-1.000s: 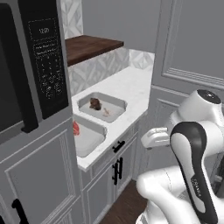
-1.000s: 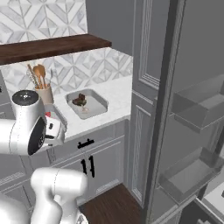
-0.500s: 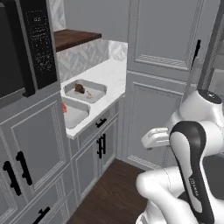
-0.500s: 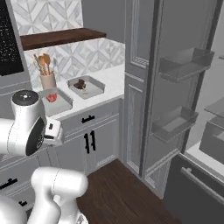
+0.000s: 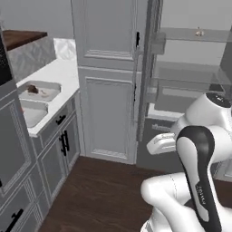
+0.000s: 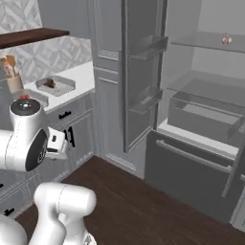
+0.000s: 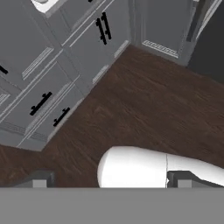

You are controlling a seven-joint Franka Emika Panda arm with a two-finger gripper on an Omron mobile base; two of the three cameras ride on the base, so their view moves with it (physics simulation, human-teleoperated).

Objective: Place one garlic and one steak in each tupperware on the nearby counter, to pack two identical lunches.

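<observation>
Gripper hung spread wide and empty over the floor; the far tupperware's dark contents were unreadable.

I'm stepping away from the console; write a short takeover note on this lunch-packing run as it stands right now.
End effector: open, holding nothing, pointed down at the dark wooden floor beside the grey cabinets.
Two pale grey rectangular tupperware trays on the white marbled counter: far tray holds a dark brown piece, probably steak, plus something small I cannot identify; near tray shows little from here, a red item sits at its edge in the right base view.
The fridge stands open, a small item on its top shelf.
Left: confirm each tray's contents, then fetch whatever garlic or steak is missing.
</observation>
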